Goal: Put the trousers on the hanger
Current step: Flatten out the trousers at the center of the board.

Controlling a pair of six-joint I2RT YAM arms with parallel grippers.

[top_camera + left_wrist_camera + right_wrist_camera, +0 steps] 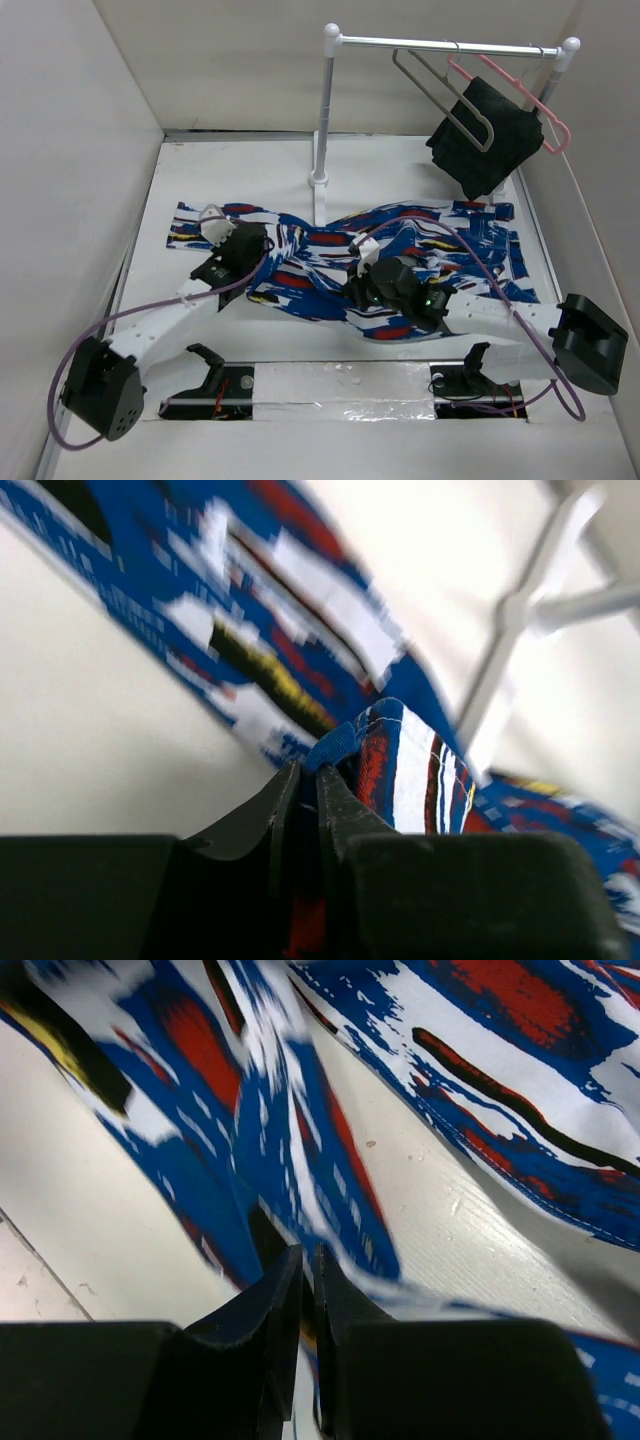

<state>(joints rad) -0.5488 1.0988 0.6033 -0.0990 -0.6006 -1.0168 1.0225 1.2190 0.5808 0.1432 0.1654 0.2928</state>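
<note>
While the trousers (300, 272) lie spread flat across the middle of the counter, from near its left edge almost to its right edge, both arms reach down onto them. The left gripper (302, 780) has its fingers pinched together on a raised fold of the printed fabric. The right gripper (305, 1265) is likewise closed tight on a ridge of the cloth, nearer the front edge. The hanger (445, 100) hangs from the rail (450, 43) above the far right corner, beside a pink hanger (545, 110) carrying a black cloth (490, 140).
</note>
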